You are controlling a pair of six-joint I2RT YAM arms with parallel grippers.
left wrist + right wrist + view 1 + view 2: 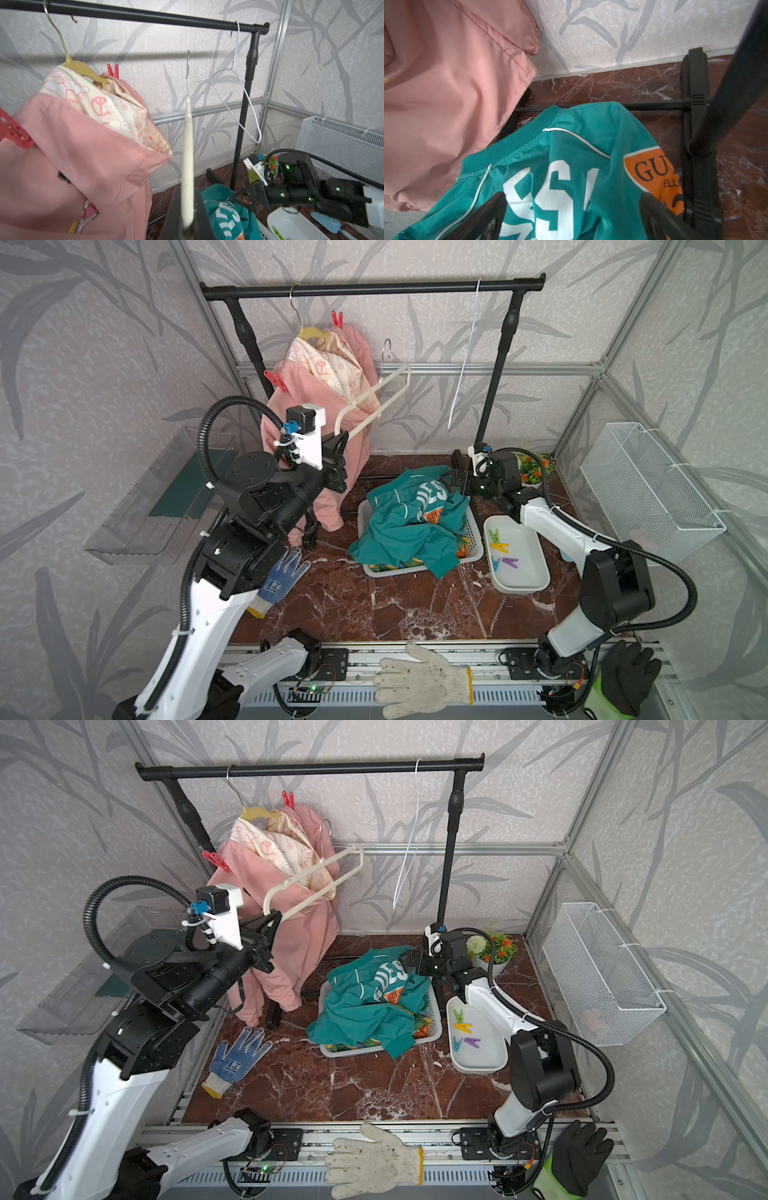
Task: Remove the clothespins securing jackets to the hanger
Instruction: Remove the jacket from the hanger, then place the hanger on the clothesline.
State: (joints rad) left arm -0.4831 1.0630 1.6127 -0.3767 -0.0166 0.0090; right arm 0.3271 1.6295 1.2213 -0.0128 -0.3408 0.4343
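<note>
A pink hooded jacket point(316, 414) hangs from a yellow hanger point(311, 333) on the black rail point(374, 289). One red clothespin point(337, 320) stands by its collar and another point(275, 380) grips its shoulder; both also show in the left wrist view point(112, 70). My left gripper point(341, 435) is shut on the end of a bare cream hanger point(188, 145), held off the rail. The teal jacket point(415, 510) lies heaped in a white basket point(473, 549). Just above it my right gripper point(571, 216) stands open and holds nothing. Several clothespins point(503, 549) lie in a white tray point(536, 572).
A white wire hanger point(467, 352) dangles from the rail's right end. A mesh basket point(648, 485) hangs on the right wall and a clear shelf point(158, 497) on the left. A blue glove point(282, 576), a white glove point(419, 684), a black glove point(623, 676) and a flower pot point(532, 468) lie about.
</note>
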